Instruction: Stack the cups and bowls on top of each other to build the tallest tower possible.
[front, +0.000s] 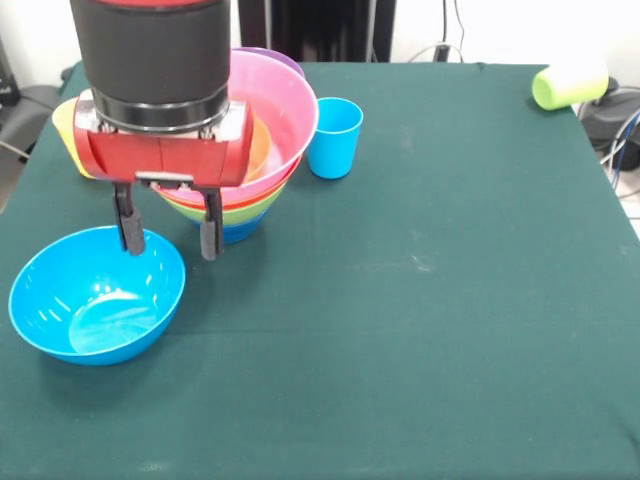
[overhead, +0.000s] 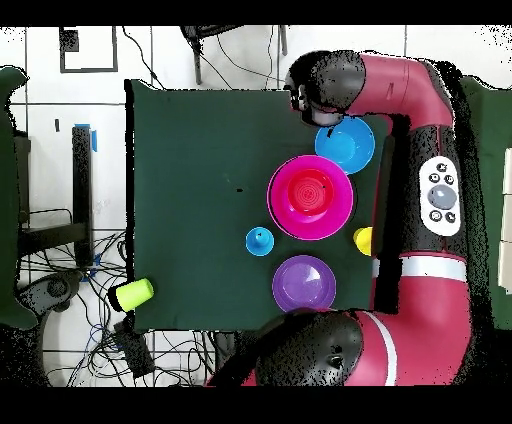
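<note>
Over glossy round light blue bowl (front: 96, 295): gripper (front: 168, 236) open.

The arm hides most of the yellow cup (front: 65, 125), and the tower (front: 262, 150) hides most of the purple bowl (front: 277, 58).

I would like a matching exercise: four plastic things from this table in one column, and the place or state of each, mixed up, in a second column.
Things:
1. large light blue plastic bowl
2. lime green plastic cup
3. small light blue plastic cup
4. large pink plastic bowl

Places or states:
A. on its side at the table's corner
B. in the nested stack
C. alone, under the gripper
D. upright beside the stack

Pairs: 1-C, 2-A, 3-D, 4-B
</note>
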